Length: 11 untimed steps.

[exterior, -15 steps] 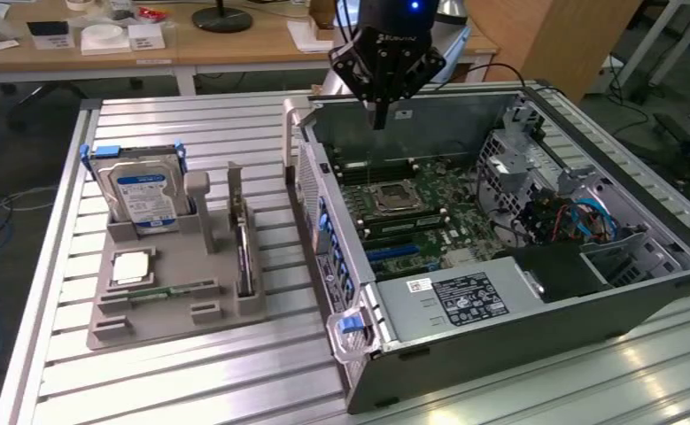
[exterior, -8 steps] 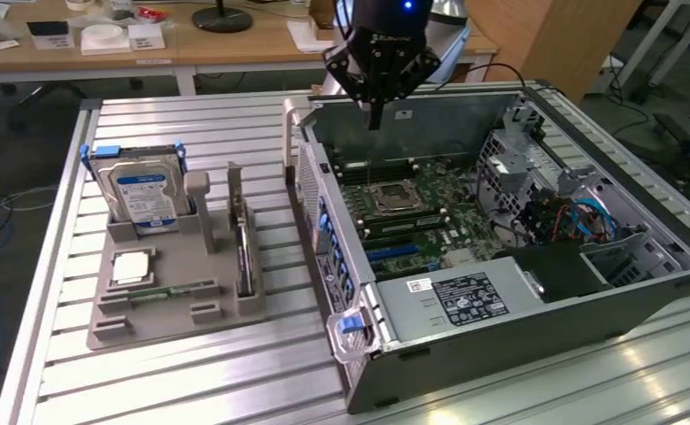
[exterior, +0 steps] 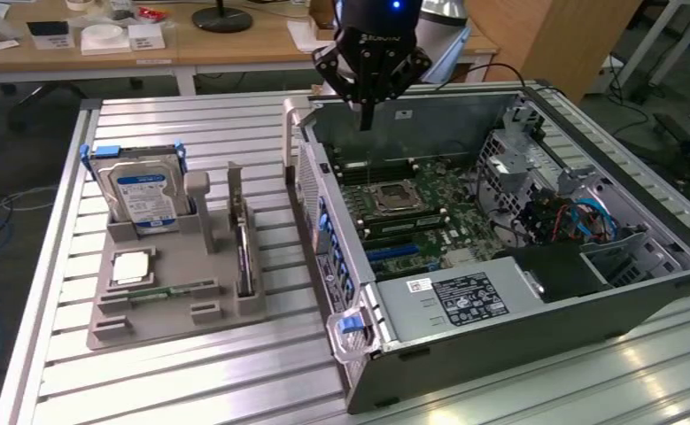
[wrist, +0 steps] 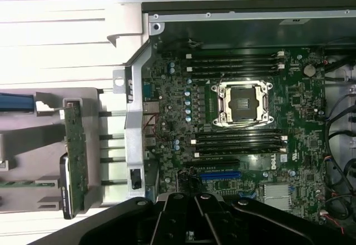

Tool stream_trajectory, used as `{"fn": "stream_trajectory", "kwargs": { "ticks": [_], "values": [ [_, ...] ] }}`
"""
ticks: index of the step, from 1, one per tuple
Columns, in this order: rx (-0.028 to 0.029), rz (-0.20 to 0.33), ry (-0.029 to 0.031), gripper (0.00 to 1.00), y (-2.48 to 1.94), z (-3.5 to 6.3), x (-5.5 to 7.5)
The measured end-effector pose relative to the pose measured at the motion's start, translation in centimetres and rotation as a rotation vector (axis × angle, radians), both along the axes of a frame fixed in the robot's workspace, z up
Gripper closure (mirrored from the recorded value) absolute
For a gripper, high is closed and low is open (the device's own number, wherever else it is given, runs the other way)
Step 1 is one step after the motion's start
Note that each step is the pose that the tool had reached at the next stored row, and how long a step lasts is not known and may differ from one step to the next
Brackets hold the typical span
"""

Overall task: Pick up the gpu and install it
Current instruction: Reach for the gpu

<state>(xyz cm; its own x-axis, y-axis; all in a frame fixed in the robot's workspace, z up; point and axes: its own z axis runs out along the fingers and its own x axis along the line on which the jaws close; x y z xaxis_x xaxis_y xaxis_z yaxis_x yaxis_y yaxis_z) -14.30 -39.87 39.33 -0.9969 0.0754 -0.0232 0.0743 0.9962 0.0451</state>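
Note:
The gpu point(exterior: 243, 257) stands on edge in a slot of the grey holder point(exterior: 161, 320) at the exterior view's left, a thin dark green card with a silver end bracket. In the wrist view the gpu point(wrist: 75, 156) is seen edge-on beside the case wall. My gripper point(exterior: 366, 119) hangs over the far rim of the open computer case point(exterior: 534, 341), its fingers shut with nothing between them, well apart from the gpu. Seen from the wrist, the gripper point(wrist: 196, 203) sits above the motherboard point(wrist: 245, 145), near a blue slot point(wrist: 219, 174).
The holder also carries a silver hard drive point(exterior: 143, 190) with a blue-white label, a narrow green memory stick point(exterior: 161, 290) and a square chip point(exterior: 132, 266). Inside the case are the processor socket point(exterior: 394, 197), a power supply point(exterior: 463, 297) and cables point(exterior: 575, 221). A desk point(exterior: 143, 49) stands behind.

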Motion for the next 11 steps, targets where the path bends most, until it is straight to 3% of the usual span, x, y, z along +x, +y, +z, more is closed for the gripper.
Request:
{"fn": "stream_trajectory", "kwargs": {
  "ticks": [11],
  "values": [
    [-0.0001,0.000,-0.0001,0.89,0.01,0.00,-1.3]
  ]
}}
